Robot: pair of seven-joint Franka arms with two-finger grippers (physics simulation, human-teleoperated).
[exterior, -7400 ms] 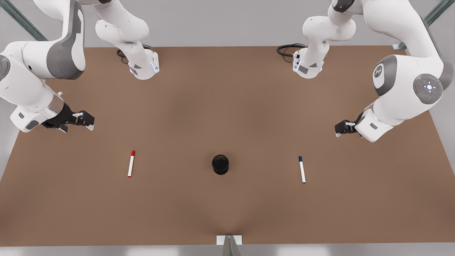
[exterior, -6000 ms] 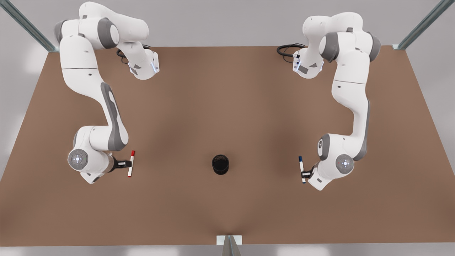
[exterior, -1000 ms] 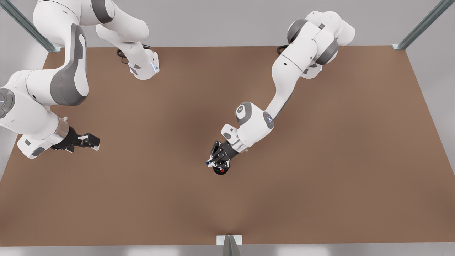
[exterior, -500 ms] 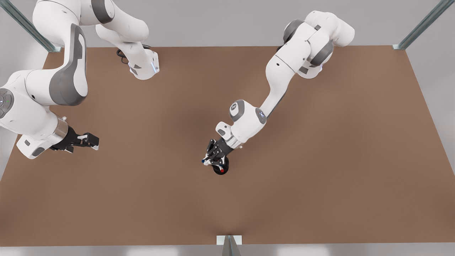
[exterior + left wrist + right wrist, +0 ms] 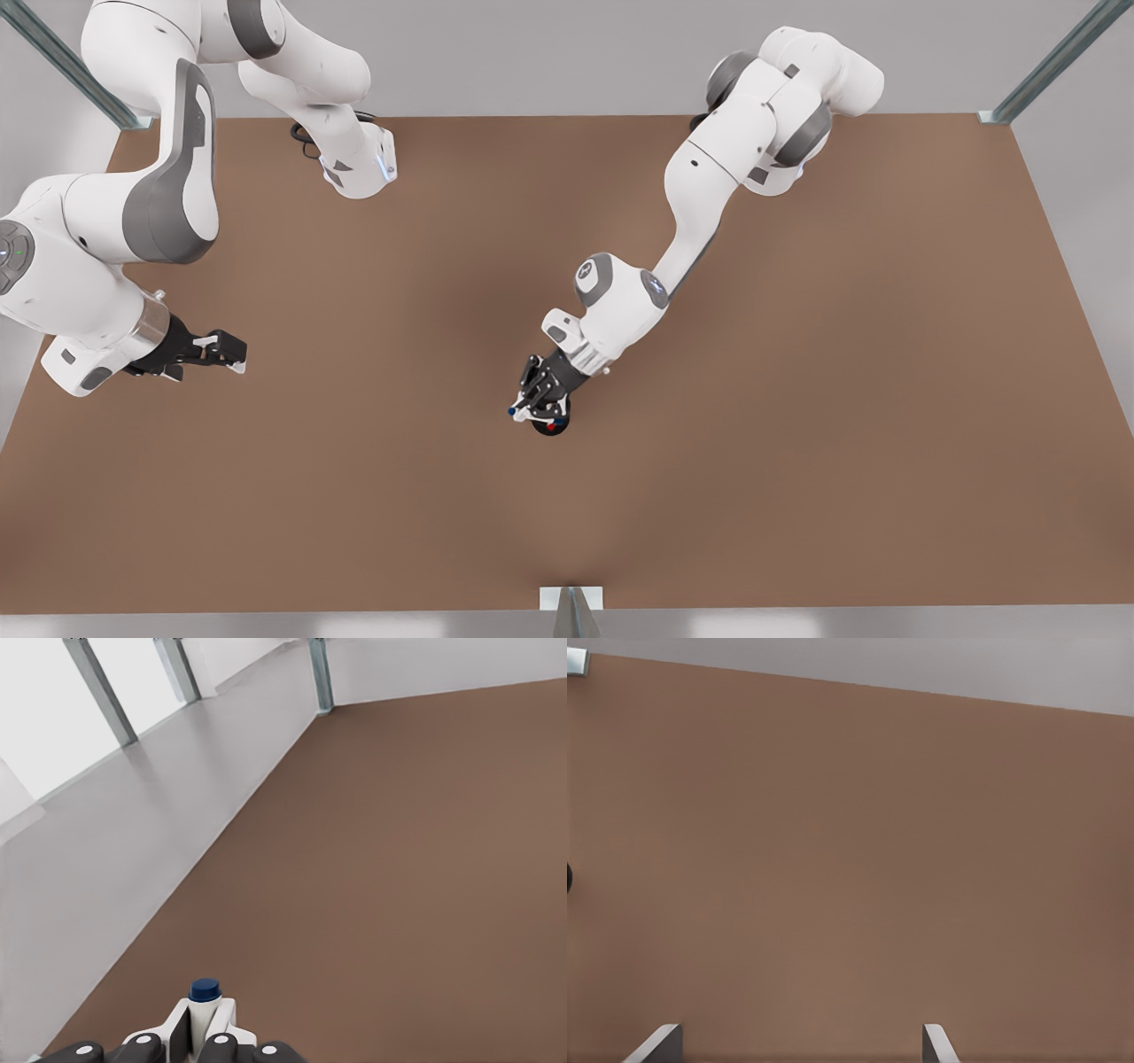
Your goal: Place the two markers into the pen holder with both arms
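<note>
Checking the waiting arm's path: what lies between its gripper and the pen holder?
Nothing: in the front view, bare table separates the right gripper from the pen holder.

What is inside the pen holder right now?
In the front view the red cap of one marker shows in the pen holder. The left gripper, shut on the blue-capped marker, covers most of the opening, so the rest inside is hidden. The right gripper waits open.

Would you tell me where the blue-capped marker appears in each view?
Front view: blue-capped marker in the left gripper at the pen holder.
Left wrist view: its cap between the fingers.
Right wrist view: right gripper open over the brown table.
Shared landmark: the brown table.
</note>
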